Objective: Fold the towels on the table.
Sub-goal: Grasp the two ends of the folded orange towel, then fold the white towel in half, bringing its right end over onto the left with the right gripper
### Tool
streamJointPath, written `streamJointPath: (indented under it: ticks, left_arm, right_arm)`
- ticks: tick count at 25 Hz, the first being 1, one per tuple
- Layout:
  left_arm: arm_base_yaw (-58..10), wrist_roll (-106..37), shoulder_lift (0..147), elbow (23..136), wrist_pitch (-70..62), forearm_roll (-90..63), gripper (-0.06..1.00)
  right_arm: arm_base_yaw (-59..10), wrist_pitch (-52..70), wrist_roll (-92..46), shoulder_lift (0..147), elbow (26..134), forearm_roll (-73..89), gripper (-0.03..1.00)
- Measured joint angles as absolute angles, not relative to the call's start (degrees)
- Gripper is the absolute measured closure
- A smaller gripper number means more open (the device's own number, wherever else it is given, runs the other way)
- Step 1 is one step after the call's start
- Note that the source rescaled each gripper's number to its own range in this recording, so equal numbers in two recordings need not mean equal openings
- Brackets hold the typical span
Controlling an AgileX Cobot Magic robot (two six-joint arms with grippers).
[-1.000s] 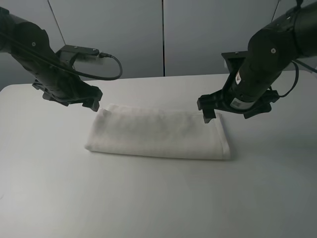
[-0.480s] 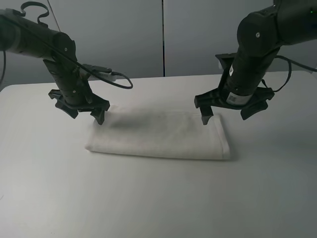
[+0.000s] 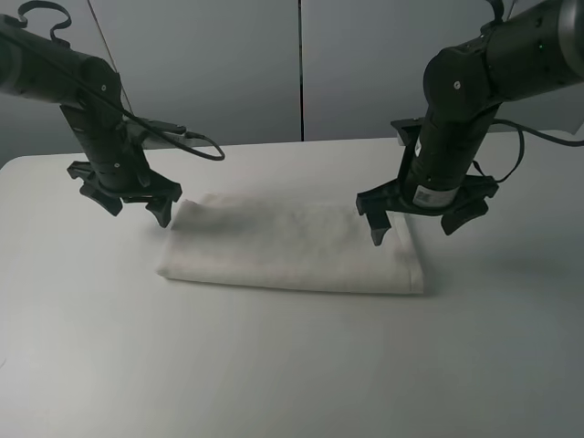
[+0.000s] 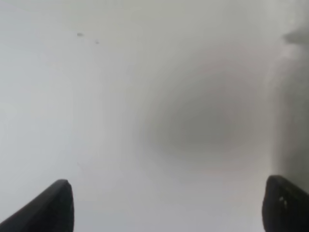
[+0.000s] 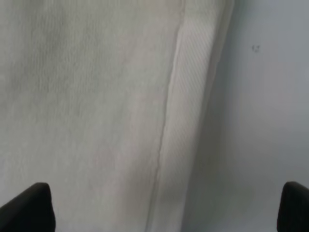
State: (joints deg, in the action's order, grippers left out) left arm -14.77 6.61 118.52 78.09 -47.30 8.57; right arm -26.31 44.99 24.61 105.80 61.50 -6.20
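The white towel [image 3: 292,246] lies flat on the white table [image 3: 274,365], folded into a long band running left to right. My left gripper [image 3: 137,206] is open and empty, hovering just off the towel's left end. In the left wrist view the left gripper [image 4: 171,208] shows only bare table between its tips. My right gripper [image 3: 414,226] is open and empty above the towel's right end. The right wrist view shows the right gripper [image 5: 159,208] over the towel [image 5: 96,96], its woven border band [image 5: 193,96] and the table [image 5: 270,121].
A grey panelled wall [image 3: 301,64] stands behind the table's far edge. A black cable [image 3: 196,141] hangs from the left arm above the table. Bare tabletop stretches in front of the towel and to both sides.
My left gripper has moved left, from over the towel's left end to just beside it. My right gripper has dropped slightly and stays over the right end. The towel has not moved.
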Motion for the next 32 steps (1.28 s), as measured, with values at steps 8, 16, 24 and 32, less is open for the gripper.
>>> streamJointPath:
  ticks: [8, 16, 24, 32]
  left_arm:
    - [-14.8, 0.5, 119.2, 78.4, -44.4, 1.1, -0.05]
    - [-14.8, 0.0, 122.7, 78.4, -43.9, 1.6, -0.05]
    - [-14.8, 0.0, 124.2, 78.5, -43.3, 2.1, -0.05]
    - [-14.8, 0.0, 124.2, 78.5, -43.3, 2.1, -0.05]
  right_arm:
    - [-26.3, 44.7, 24.6, 105.8, 61.5, -6.1, -0.03]
    - [-26.3, 44.7, 24.6, 105.8, 61.5, -6.1, -0.03]
    - [-26.3, 44.3, 24.6, 106.0, 61.6, -5.9, -0.03]
    - [-25.5, 44.1, 24.6, 110.9, 62.7, -4.9, -0.03]
